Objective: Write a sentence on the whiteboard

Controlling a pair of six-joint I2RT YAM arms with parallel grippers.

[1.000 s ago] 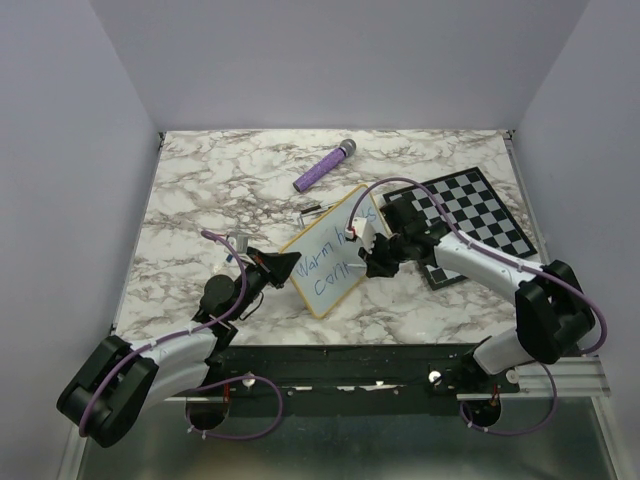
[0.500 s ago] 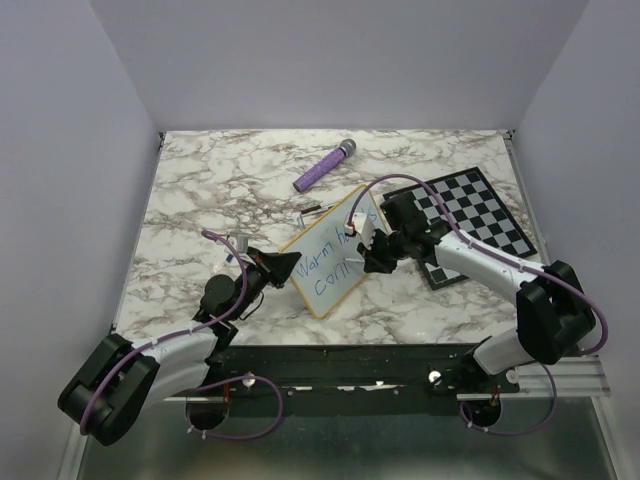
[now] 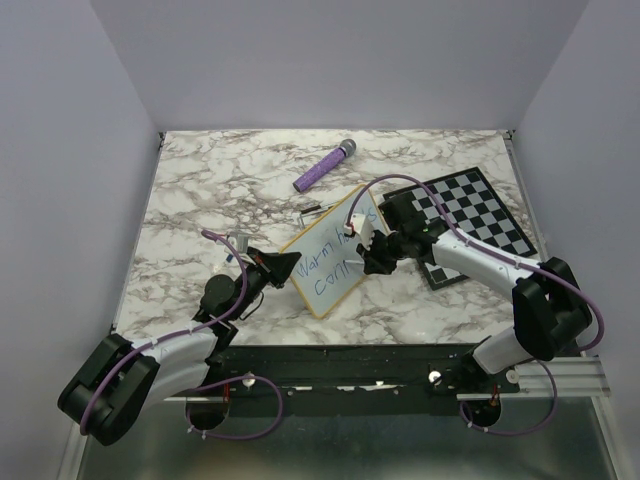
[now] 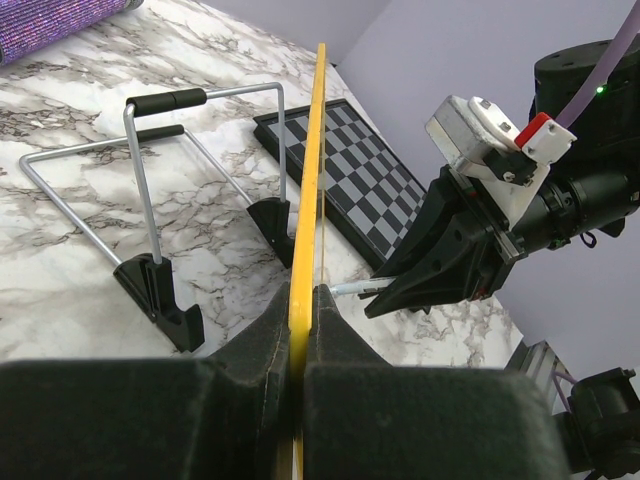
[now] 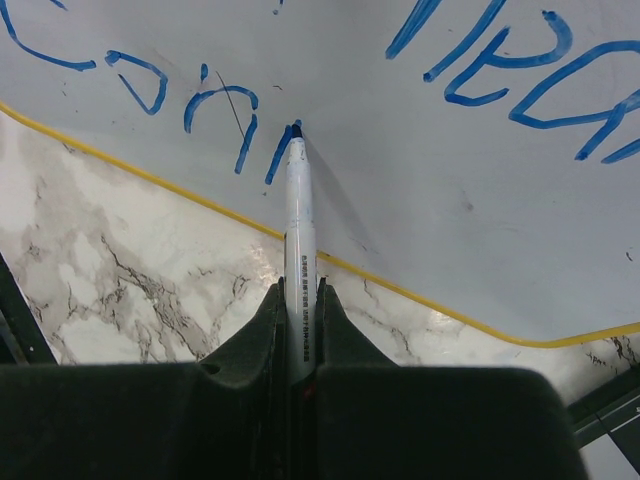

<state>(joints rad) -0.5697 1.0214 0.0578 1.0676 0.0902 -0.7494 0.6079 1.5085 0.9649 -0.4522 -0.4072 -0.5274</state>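
Centrally on the marble worktop (image 3: 200, 190) the whiteboard (image 3: 335, 285) stands tilted between the two arms, with the chessboard (image 3: 470, 215) just beside it. The left gripper (image 4: 298, 300) has its fingers clamped on the board's yellow edge. The right gripper (image 5: 299, 300) has its fingers clenched on a marker (image 5: 299, 225), whose blue tip touches the white surface at the end of a stroke in the lower line of the sentence (image 5: 480, 60) — blue handwriting, the upper line beginning "Warm".
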